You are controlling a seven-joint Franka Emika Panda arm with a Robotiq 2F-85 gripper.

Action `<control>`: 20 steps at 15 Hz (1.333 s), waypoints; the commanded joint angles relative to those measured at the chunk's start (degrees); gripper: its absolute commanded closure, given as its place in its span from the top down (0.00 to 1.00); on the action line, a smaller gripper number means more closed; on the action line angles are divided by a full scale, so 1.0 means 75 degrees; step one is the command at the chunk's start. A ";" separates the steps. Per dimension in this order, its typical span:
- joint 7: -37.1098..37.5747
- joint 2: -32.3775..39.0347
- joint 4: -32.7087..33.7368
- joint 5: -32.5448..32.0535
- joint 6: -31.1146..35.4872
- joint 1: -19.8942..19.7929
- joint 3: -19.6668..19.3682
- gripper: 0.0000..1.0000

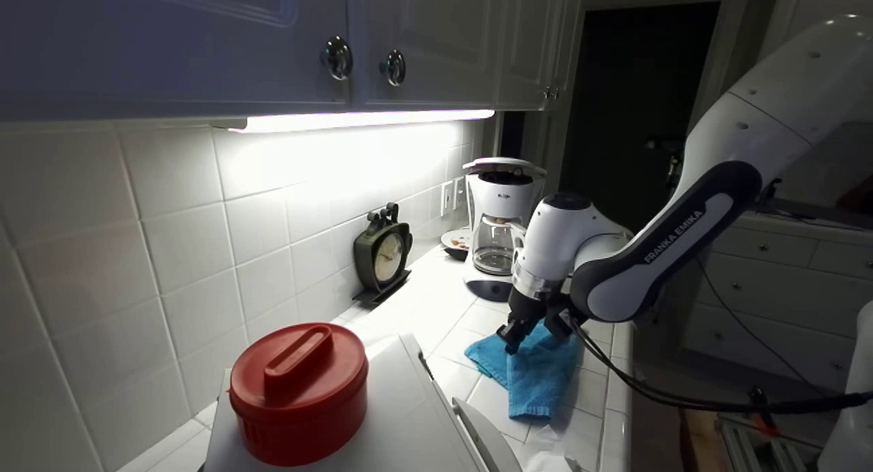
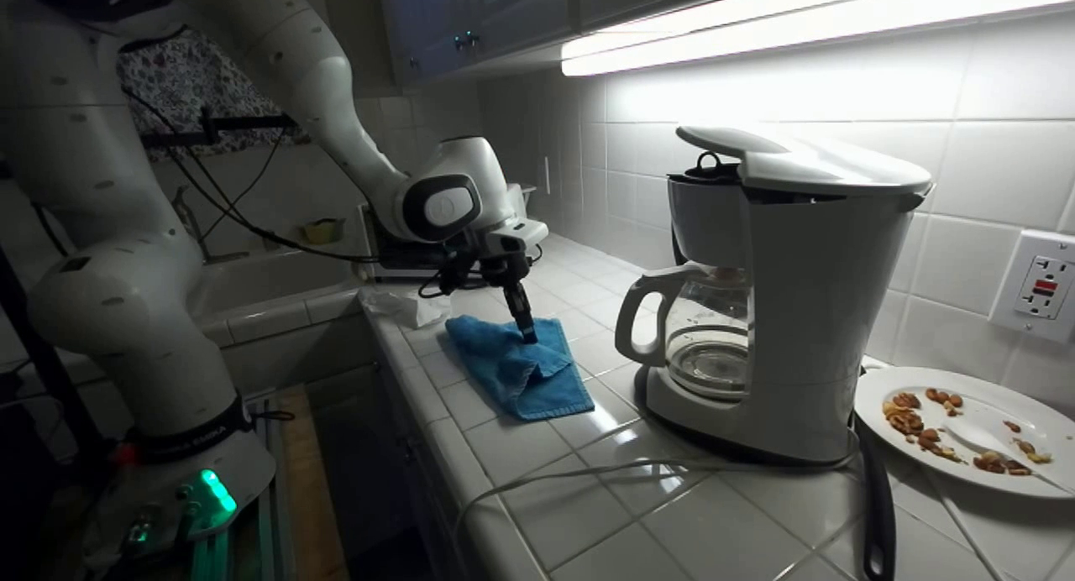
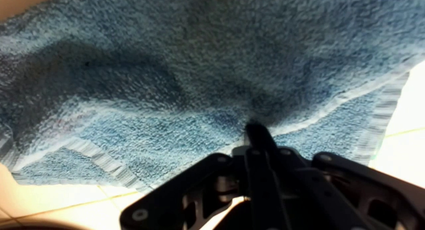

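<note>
A blue towel (image 2: 521, 371) lies folded and rumpled on the white tile counter, with one flap turned over. My gripper (image 2: 529, 336) points down at it, its tips at the towel's upper folds. In the wrist view the gripper (image 3: 256, 127) is shut, its dark fingers together over a pale hem. Whether any cloth is pinched between the tips cannot be made out. An exterior view also has the gripper (image 1: 510, 339) above the left part of the towel (image 1: 542, 376).
A white coffee maker (image 2: 798, 312) with a glass carafe (image 2: 710, 346) stands near the towel; its cord (image 2: 605, 468) crosses the counter. Beside it is a plate (image 2: 1058, 413) with nuts. A green clock (image 1: 383, 254), a red lidded container (image 1: 300, 417) and crumpled white paper (image 2: 411, 308) are also there.
</note>
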 commanded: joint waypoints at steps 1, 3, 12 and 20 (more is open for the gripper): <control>-0.0095 0.0436 0.0473 0.0306 0.0016 0.0317 -0.0153 0.04; 0.0359 0.0363 0.0626 -0.0030 -0.0401 0.0436 -0.0255 0.04; 0.0536 -0.1352 -0.0162 -0.1469 -0.0730 0.0147 -0.0249 0.28; 0.0561 -0.1608 -0.0681 -0.2604 -0.0993 -0.0619 -0.0093 0.43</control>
